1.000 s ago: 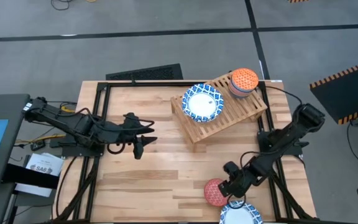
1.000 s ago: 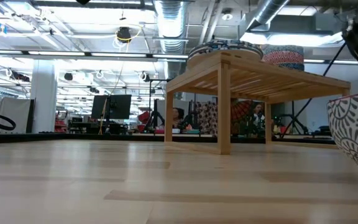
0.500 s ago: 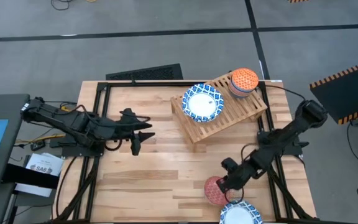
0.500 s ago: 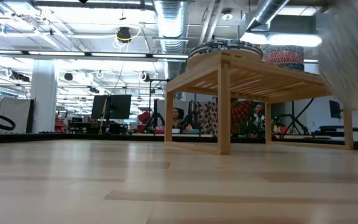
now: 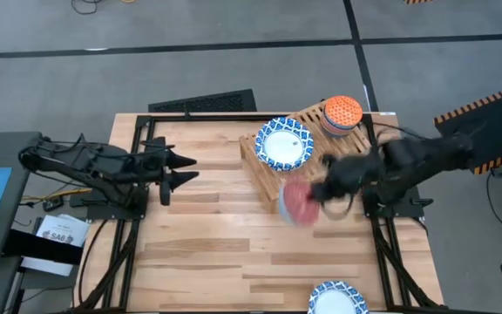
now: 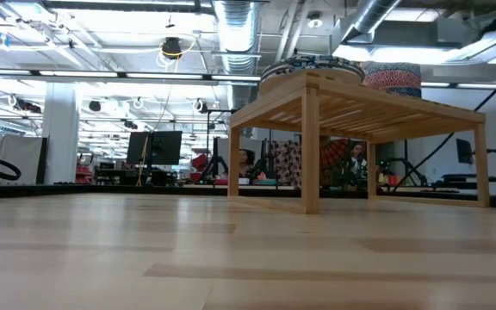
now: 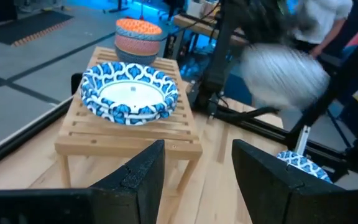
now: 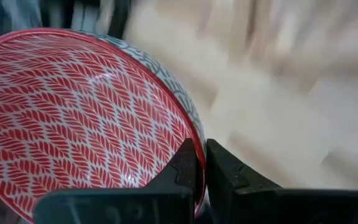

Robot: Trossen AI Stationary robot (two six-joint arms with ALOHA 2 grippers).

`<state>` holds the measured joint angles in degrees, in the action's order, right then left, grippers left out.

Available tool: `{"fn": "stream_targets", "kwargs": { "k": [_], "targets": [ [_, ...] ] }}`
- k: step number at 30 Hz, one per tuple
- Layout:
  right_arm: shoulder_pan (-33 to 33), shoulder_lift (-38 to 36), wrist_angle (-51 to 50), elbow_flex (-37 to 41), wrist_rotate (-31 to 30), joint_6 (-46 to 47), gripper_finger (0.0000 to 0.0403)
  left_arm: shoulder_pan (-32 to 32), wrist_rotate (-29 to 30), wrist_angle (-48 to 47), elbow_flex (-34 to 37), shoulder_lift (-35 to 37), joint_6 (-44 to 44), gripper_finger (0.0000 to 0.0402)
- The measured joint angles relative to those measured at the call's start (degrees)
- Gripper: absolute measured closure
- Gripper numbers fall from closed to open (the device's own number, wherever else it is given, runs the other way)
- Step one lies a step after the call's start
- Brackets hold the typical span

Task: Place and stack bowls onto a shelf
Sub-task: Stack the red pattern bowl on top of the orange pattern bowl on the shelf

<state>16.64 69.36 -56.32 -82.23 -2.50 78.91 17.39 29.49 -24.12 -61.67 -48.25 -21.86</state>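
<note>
Right hand (image 5: 314,196) is clamped on the rim of the red bowl (image 5: 296,202), one finger inside and one outside as its wrist view shows, and it carries the bowl in the air just beside the near corner of the shelf (image 5: 338,153). Left hand (image 5: 174,168) hangs over the far left of the tabletop (image 5: 207,244) with its fingers spread and nothing between them; it looks to be waiting. From where I stand the job is roughly half done. On the shelf already sit a wide blue-and-white bowl (image 5: 283,144) at one end and, at the other, a small stack with an orange bowl (image 5: 342,111) on top of another bowl. The red one is on its way, not yet set down, and I would guess it belongs either on the free slats between the two or on top of the small stack. After that one more blue-and-white bowl (image 5: 336,299) is left at the front edge of the tabletop, well apart from the shelf, and it would likely stack into the wide one already up there.
</note>
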Motion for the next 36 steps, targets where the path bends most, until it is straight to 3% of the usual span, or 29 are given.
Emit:
{"fn": "stream_targets", "kwargs": {
  "k": [6,12,20,31,36],
  "targets": [
    [-16.96,2.39,-17.73,-17.54,-8.98,-9.45,0.0367,0.02,-2.74,-1.12,0.0,0.35,2.27,0.0231],
    [-33.97,1.94,-25.96,-20.79,-12.94,-11.47,0.0367,0.02,-4.32,-1.01,0.0,-0.21,3.43,0.0231],
    [-50.59,0.66,-34.09,-20.9,-11.51,-11.05,0.0367,0.02,-4.3,-0.83,0.0,-0.07,2.41,0.0231],
    [-66.35,1.19,-33.63,-20.37,-3.43,-15.92,0.0367,0.02,-4.28,-0.83,0.0,-0.09,1.21,0.0231],
    [-70.4,1.14,-33.59,-18.81,-0.57,-17.65,0.0367,0.02,-4.21,-0.84,0.0,-0.09,0.62,0.0231]
  ]
}}
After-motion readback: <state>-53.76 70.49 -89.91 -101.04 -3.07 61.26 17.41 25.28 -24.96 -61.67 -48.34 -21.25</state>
